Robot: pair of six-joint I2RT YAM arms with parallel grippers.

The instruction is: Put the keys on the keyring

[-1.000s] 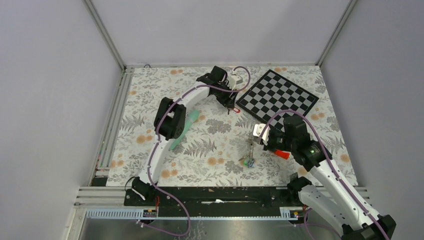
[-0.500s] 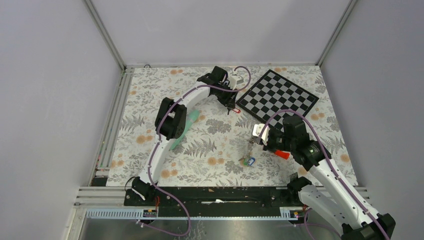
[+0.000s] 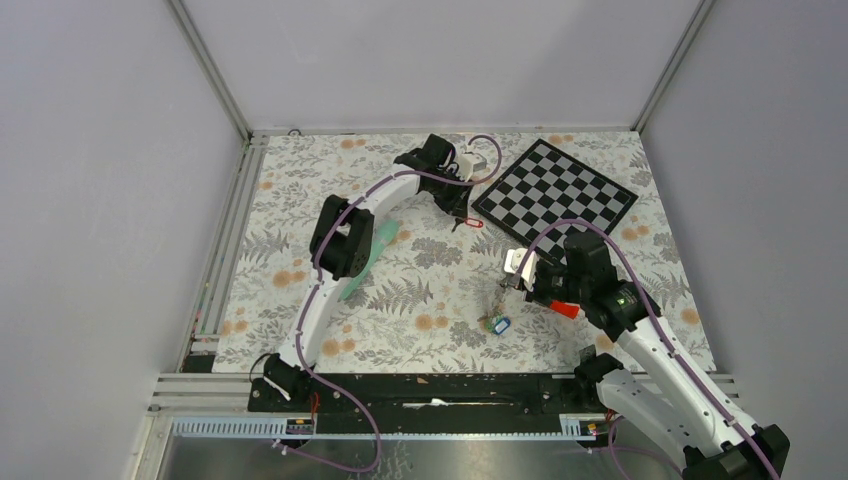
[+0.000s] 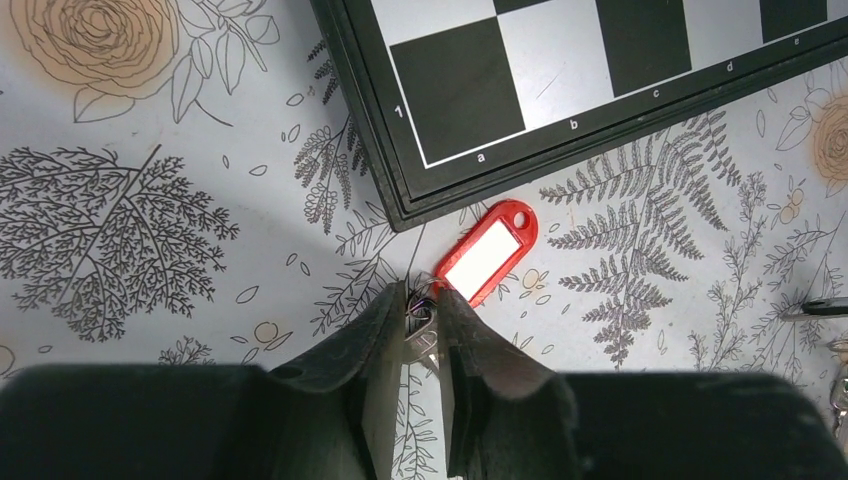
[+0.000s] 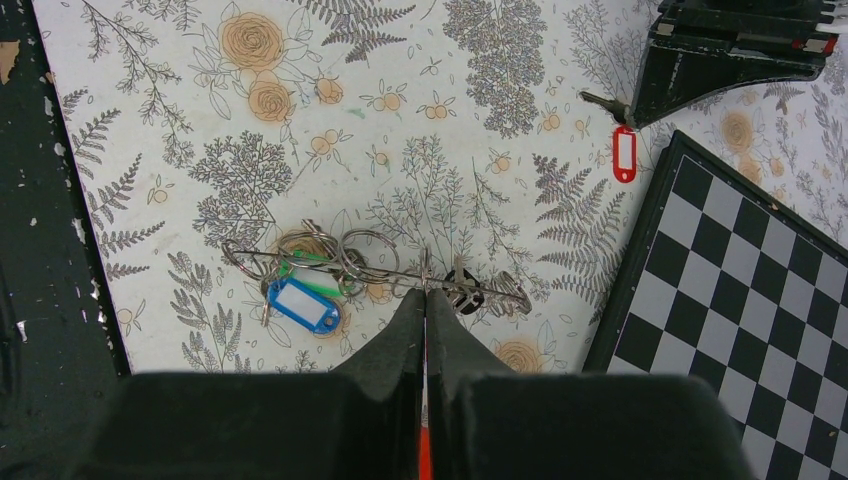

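At a corner of the chessboard (image 4: pixel 450 90) the left gripper (image 4: pixel 422 305) is closing around the metal end of the red-tagged key (image 4: pixel 487 252); its tag lies just beside the board's edge. Off the chessboard's near side the right gripper (image 5: pixel 425 292), fingers pressed together, pinches the wire keyring (image 5: pixel 380 271); the blue-tagged key (image 5: pixel 303 305) sits at its end.

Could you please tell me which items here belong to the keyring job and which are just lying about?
Part of the job:
red-tagged key, between the left gripper's closing fingers
blue-tagged key
green-tagged key
keyring, held by the right gripper

Just lying about:
chessboard
mint-green tube
red plastic piece
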